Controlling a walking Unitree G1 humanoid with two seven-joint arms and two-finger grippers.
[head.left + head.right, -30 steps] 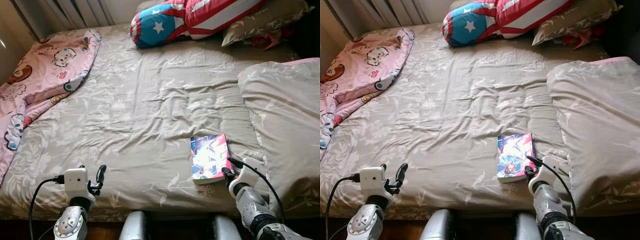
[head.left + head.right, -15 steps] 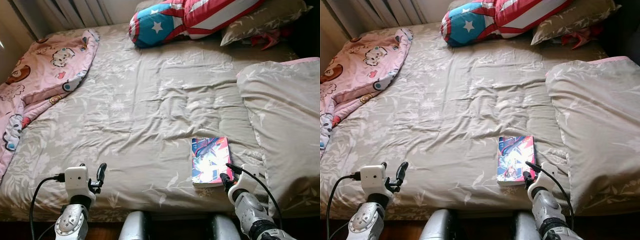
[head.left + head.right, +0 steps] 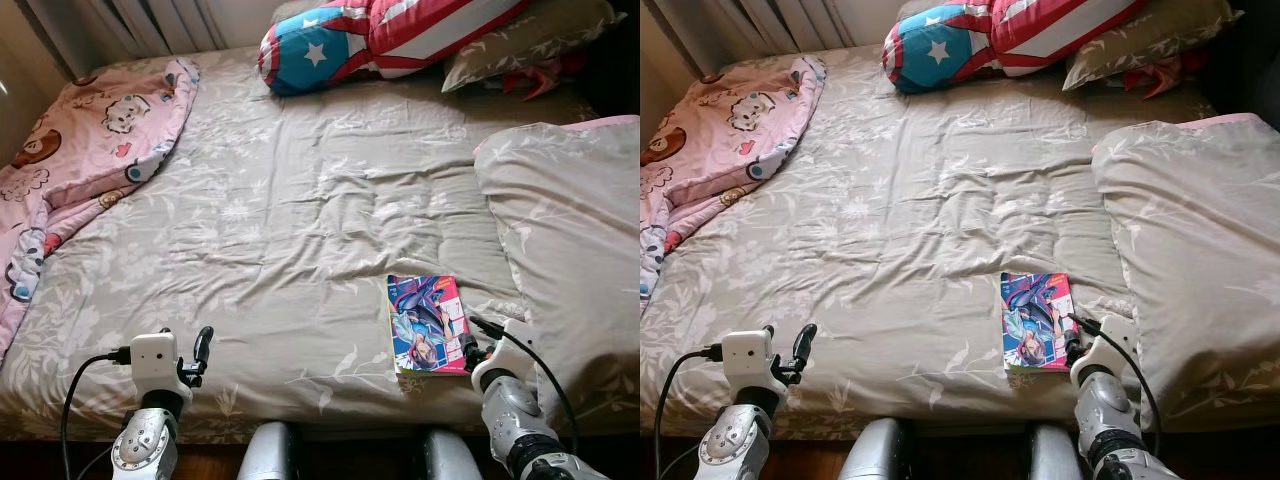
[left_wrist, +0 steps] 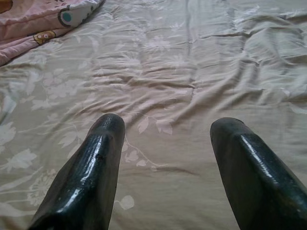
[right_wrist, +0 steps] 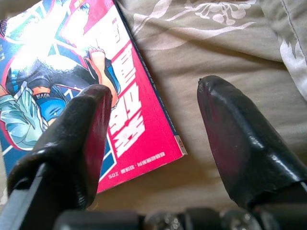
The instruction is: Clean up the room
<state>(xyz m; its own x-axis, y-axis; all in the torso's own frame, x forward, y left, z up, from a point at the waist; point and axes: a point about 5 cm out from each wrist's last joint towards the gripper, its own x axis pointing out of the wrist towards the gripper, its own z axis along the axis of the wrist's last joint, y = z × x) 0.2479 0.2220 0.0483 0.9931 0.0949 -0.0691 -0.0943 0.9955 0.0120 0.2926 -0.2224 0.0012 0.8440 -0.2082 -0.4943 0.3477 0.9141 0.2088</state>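
Soft, even daylight; sharp focus

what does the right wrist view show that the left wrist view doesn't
The right wrist view shows a glossy comic book with a red and blue cover lying flat on the bed, its corner between the open right gripper's two black fingers, and an edge of the folded floral duvet. The left wrist view shows a corner of the pink cartoon-print blanket, far beyond the open left gripper, which hangs over bare sheet. Both share the wrinkled beige sheet with white flower print and a pair of spread black fingers.
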